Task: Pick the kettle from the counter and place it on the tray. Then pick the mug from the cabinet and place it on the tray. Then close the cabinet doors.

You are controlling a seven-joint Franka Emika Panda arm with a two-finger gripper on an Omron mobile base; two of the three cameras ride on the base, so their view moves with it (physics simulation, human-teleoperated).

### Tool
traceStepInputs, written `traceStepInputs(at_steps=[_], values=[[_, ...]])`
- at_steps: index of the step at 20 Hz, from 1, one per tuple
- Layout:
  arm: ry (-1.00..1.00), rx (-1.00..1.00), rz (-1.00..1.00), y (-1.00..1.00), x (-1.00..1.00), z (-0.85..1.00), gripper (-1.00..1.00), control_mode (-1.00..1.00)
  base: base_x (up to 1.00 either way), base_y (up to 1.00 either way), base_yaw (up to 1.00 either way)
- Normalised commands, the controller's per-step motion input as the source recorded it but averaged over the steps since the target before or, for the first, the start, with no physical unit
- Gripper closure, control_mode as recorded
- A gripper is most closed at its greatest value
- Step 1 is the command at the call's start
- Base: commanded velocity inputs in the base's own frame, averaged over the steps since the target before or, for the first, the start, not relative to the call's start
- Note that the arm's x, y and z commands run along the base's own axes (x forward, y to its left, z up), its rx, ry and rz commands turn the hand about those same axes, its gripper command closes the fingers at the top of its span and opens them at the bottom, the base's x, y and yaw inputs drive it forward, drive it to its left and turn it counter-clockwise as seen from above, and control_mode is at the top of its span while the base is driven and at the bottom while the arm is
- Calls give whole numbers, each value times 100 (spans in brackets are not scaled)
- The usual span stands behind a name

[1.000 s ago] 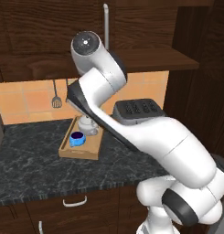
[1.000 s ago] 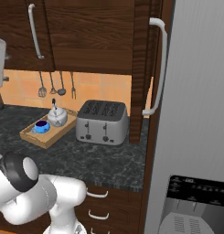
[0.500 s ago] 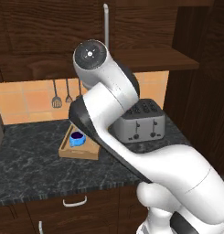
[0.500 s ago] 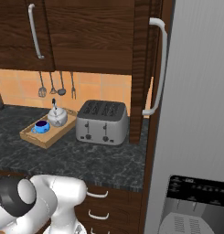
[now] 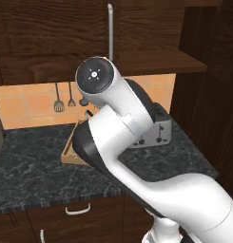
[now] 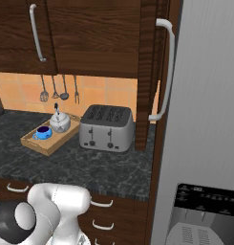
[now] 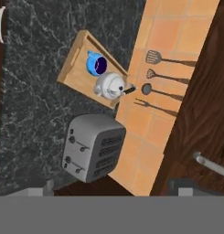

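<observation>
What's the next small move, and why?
Probably swing the arm up toward the right cabinet door, which stands out edge-on beside the toaster, to start pushing it shut. The kettle and mug already sit on the tray, so only the doors seem left.

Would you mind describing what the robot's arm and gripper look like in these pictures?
The arm is glossy white with rounded, bulging segments and dark grey bands at its joints. One joint ends in a round dark cap with a small ring of dots. The gripper shows as two small grey finger tips. No cables visible.
</observation>
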Motion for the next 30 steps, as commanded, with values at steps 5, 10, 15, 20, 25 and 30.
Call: traceStepInputs(at_steps=[5,10,15,20,25,30], values=[[-2,-1,-17,-53,-33,0,-100,-100,0,0,0],[-8,0,-40,-63,-3,-1,-100,-100,0,0,0],[-28,4,-12,-85,-28,1,-100,-100,0,0,0],[-28,14,-1,-77,-38,4,-100,-100,0,0,0],[-12,16,-1,-75,-25,9,-100,-100,0,0,0],[-19,11,-14,-72,-12,9,-100,-100,0,0,0]])
